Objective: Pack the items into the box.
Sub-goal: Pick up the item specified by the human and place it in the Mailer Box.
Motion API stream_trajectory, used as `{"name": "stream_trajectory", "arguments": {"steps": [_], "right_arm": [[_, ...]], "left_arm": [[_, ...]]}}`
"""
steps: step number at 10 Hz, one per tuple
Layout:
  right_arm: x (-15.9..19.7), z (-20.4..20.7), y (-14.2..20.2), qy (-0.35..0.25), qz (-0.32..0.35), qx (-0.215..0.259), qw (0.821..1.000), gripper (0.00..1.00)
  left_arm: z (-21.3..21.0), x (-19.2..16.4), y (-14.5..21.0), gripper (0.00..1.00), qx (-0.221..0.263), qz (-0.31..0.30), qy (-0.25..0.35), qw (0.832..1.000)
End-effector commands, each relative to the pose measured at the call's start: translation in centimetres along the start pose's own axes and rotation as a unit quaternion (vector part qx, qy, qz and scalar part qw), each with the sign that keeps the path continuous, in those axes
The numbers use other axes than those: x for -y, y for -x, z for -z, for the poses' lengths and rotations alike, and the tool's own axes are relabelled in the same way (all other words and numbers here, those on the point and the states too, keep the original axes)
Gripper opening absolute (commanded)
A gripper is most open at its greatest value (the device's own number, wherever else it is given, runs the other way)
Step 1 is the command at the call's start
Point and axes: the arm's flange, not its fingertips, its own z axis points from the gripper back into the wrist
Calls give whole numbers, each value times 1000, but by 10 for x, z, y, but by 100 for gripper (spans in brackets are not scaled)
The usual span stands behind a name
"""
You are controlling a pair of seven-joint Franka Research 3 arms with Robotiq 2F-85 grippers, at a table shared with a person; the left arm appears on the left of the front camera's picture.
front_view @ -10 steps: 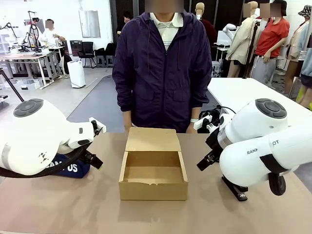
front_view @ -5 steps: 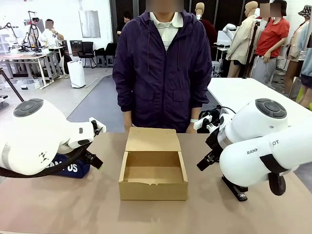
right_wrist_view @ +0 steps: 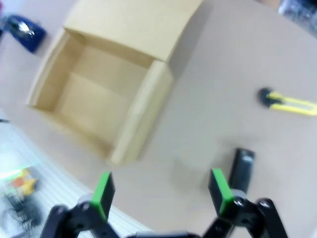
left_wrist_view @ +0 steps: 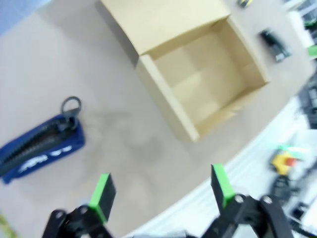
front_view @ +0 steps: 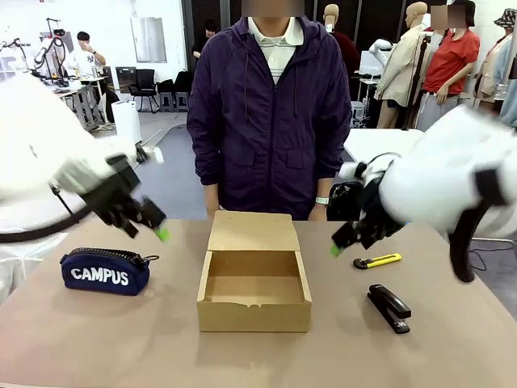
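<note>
- The left gripper is being held open, empty, above the table.
- The right gripper is being held open, empty, near the utility knife, stapler and box.

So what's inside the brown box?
Nothing: the box is open, its floor bare cardboard. The front wall hides the near strip from the front, but the wrist views show that bare.

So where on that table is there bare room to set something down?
The widest bare table runs along the near edge, in front of the navy pouch and the open box. The strip between pouch and box is free too. Right of the box is crowded: the utility knife and stapler lie there close together.
</note>
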Motion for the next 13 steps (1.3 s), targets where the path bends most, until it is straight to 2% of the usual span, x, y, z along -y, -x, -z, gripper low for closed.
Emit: {"name": "stream_trajectory", "arguments": {"steps": [1, 2, 3, 4, 5, 6, 7, 8, 9, 10, 13], "right_arm": [[32, -76, -5, -123, 83, 5, 989, 100], [48, -106, 7, -170, 109, 30, 979, 100], [75, -130, 27, -186, 145, 71, 969, 100], [113, -151, 62, -197, 202, 137, 950, 100], [143, -161, 100, -210, 261, 196, 921, 100], [171, -161, 132, -212, 313, 230, 897, 100], [190, -153, 157, -215, 353, 240, 878, 100], [204, -143, 176, -210, 383, 251, 864, 100], [205, -136, 186, -164, 389, 259, 869, 100], [213, -173, 171, -208, 379, 224, 873, 100], [213, -173, 171, -208, 379, 224, 873, 100]], "left_arm": [[-56, -31, -9, 100, 5, -82, 97, 992], [-91, -50, -1, 100, 29, -101, 140, 985], [-121, -75, 15, 100, 75, -133, 171, 973], [-145, -115, 44, 100, 136, -189, 209, 950], [-154, -151, 80, 100, 197, -248, 246, 916], [-153, -177, 120, 100, 257, -299, 263, 880], [-151, -195, 154, 100, 310, -323, 275, 851], [-143, -211, 179, 100, 332, -346, 278, 832], [-133, -221, 185, 100, 325, -386, 236, 830], [-163, -217, 174, 100, 288, -357, 271, 846], [-163, -217, 174, 100, 288, -357, 271, 846]]}}
